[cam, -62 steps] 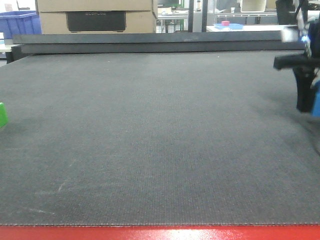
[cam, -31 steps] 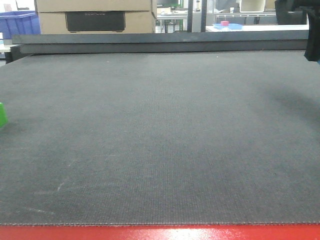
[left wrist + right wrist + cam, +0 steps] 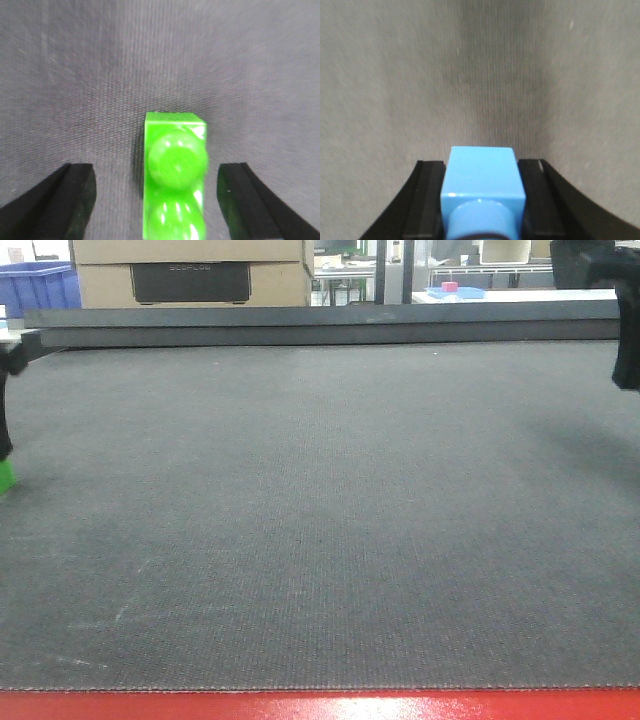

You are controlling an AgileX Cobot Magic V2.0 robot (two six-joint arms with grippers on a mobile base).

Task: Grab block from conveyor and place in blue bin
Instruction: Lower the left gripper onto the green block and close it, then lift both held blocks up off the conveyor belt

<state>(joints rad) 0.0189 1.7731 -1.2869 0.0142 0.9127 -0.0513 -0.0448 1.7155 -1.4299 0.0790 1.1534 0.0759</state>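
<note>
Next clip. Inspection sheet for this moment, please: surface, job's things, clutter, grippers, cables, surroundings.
Surface: conveyor, a dark grey woven belt with faint pale scuffs near the red front edge and a raised rail along the back.
Job's things: green block lies on the belt at its left edge; blue block is in the right gripper.
Clutter: nothing seen.
Grippers: left gripper is open, with a finger on either side of the green block, not touching it. Right gripper is shut on the blue block, raised at the belt's right edge.
Cables: nothing seen.
Surroundings: cardboard box and blue crate behind the rail; blue tray with a small pink item farther back.
</note>
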